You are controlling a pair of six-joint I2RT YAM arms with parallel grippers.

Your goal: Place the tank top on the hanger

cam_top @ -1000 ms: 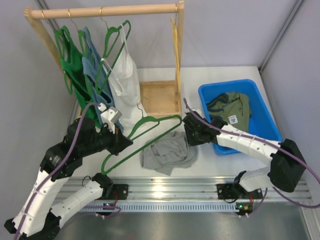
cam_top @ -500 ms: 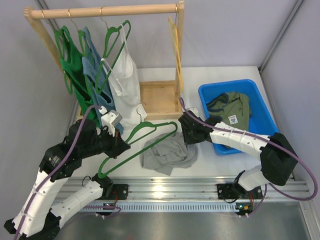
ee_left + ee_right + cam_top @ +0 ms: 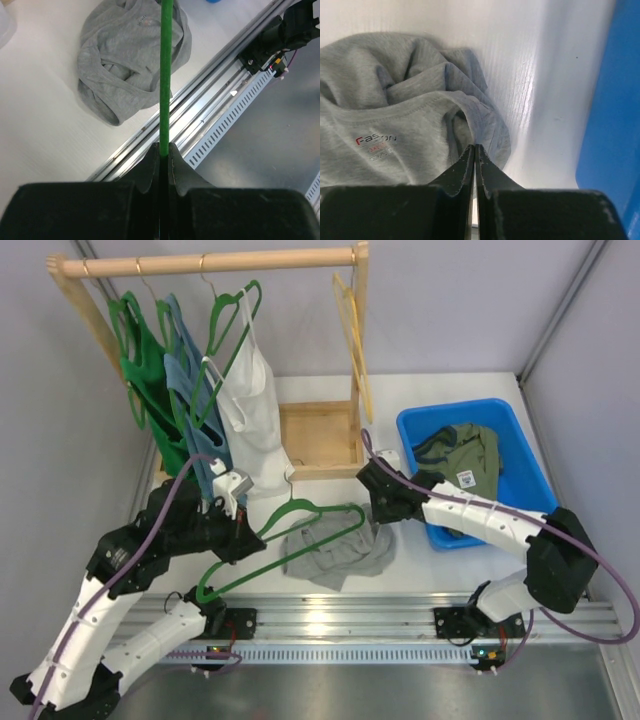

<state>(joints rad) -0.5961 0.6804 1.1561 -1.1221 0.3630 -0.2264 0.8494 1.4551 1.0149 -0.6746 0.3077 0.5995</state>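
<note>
Because the top must be threaded onto it, hanger [image 3: 165,75]: clamped by its thin green bar and held up, reaching forward from the left gripper and over the cloth.
Tank top [image 3: 335,552]: light grey soft knit, crumpled in a loose heap on the white table [image 3: 520,60], with the printed neck label showing. It lies ahead of and below the left gripper, right at the right gripper's tips.
Left gripper [image 3: 163,150]: closed tight on the hanger bar.
Right gripper [image 3: 474,150]: jaws pressed together at a folded edge, probably to lift it. Whether cloth is caught cannot be told.
</note>
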